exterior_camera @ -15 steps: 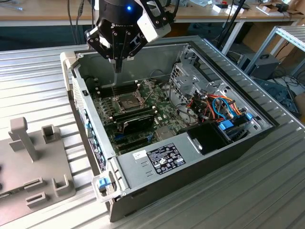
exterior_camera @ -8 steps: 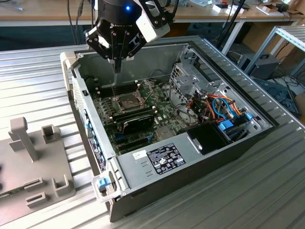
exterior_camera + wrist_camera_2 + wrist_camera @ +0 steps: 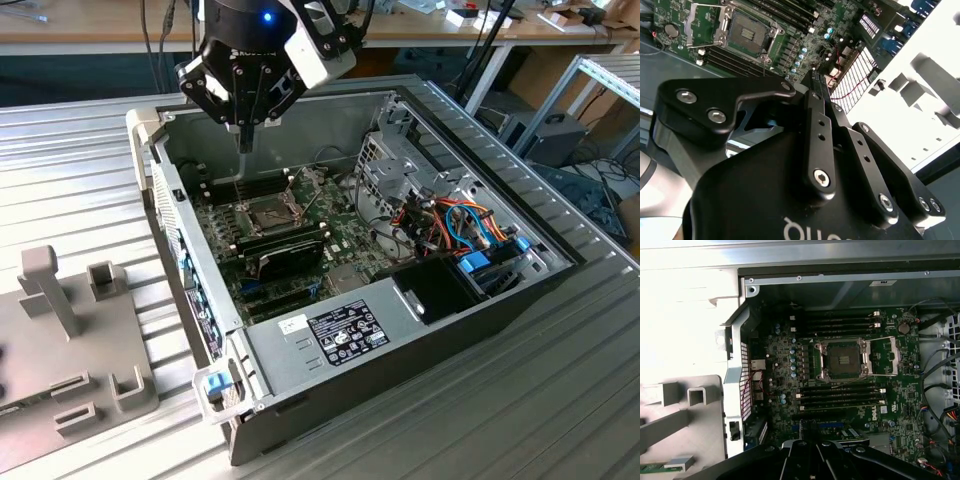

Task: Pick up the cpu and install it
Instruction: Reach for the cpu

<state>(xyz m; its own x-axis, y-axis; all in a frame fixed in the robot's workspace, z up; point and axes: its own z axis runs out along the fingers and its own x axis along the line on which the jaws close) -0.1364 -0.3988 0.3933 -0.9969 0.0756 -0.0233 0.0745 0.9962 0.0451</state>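
My gripper hangs over the open computer case, above the back part of the green motherboard, with its black fingers drawn together. In both wrist views the fingers point down at the board with nothing visible between them. The dark square socket lies empty, and its metal frame is flipped open beside it. The cpu is out of view.
A grey fixture with upright posts stands outside the case on the exterior view's left. Inside the case are a black oblong part, a metal drive cage, coloured cables and a boxed power supply. The case walls ring the board.
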